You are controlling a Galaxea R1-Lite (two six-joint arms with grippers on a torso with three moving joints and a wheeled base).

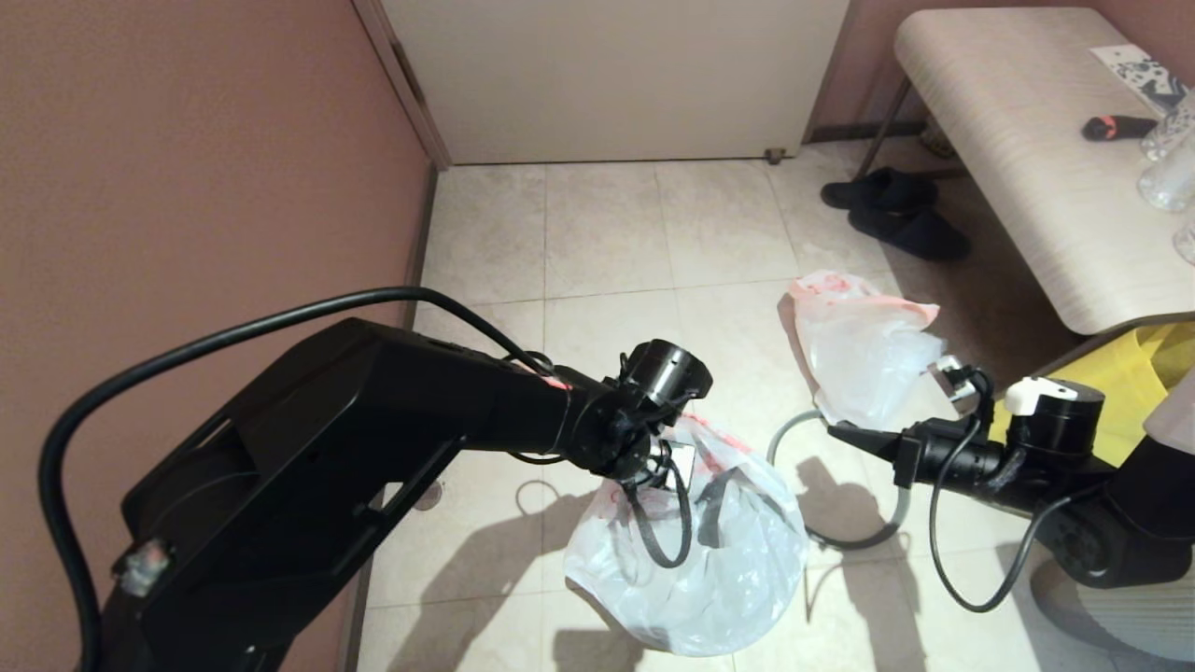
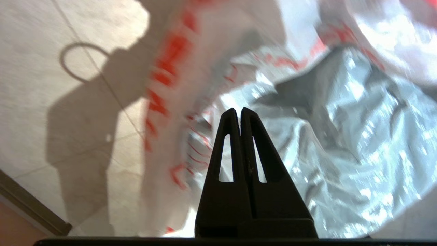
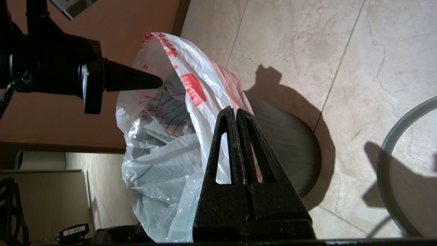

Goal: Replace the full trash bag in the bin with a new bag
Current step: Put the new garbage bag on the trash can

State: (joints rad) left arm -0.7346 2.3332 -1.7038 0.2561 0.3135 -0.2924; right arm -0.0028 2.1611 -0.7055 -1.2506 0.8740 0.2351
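The new bag, thin white plastic with red print, is draped over the black bin, which it hides almost wholly in the head view. My left gripper is shut and pokes down into the bag's open mouth; nothing shows between its fingers. From the right wrist view its tip is clear of the bag's raised rim. My right gripper is shut and empty, level beside the bin, pointing at the bag. The grey hoop lies loose on the floor tiles under the right arm.
A second white bag with a pink-red rim stands on the floor beyond the right gripper. Black slippers lie near a pale bench at the right. A yellow bag sits under it. A brown wall runs along the left.
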